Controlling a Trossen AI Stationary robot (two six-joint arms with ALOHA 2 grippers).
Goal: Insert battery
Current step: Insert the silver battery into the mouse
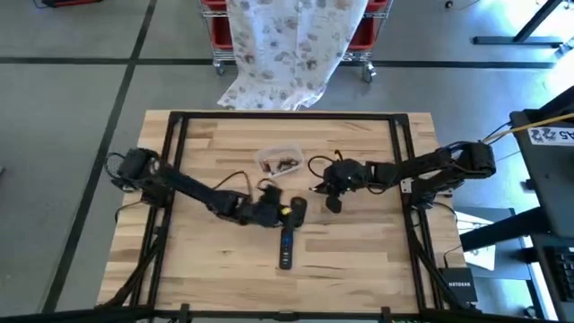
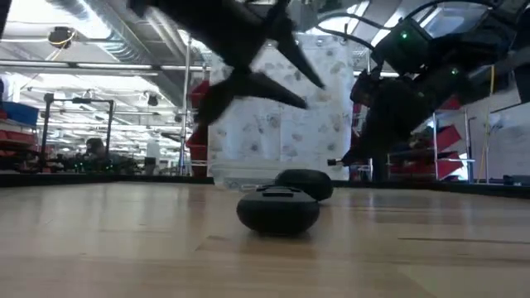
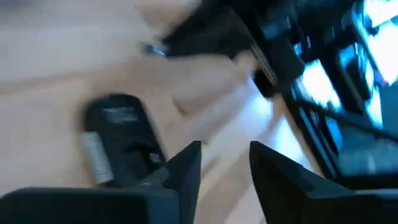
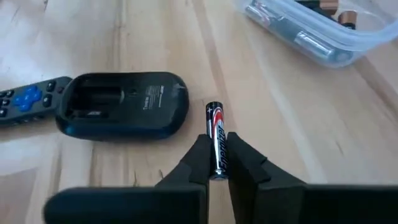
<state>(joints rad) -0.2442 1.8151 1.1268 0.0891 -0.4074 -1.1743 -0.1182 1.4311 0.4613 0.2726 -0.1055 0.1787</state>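
A black computer mouse [image 4: 124, 102] lies upside down on the wooden table with its battery bay [image 4: 93, 102] open. Its tail end is beside a black remote [image 4: 28, 99] with blue buttons. My right gripper [image 4: 216, 163] is shut on a black-and-red battery [image 4: 216, 134] just short of the mouse. It hangs above the table's middle [image 1: 316, 188]. My left gripper [image 3: 224, 165] stands open over the table beside the mouse [image 3: 118, 143], touching nothing. It is near the remote's far end [image 1: 294, 212]. My right gripper pinches the battery's rear end [image 4: 217, 167] between its two fingers. The battery lies along the fingers and sticks out ahead of them, its metal tip [image 4: 213, 106] pointing away. The fingers slant down from the table's right side. The battery looks clear of the table.
A clear plastic tub [image 4: 311, 31] holding more batteries stands behind the mouse, toward the far edge [image 1: 280, 161]. The remote [image 1: 285, 247] lies lengthwise toward the near edge. A black frame [image 1: 287, 117] runs round the table. Printed cloth [image 1: 287, 45] hangs beyond the far edge.
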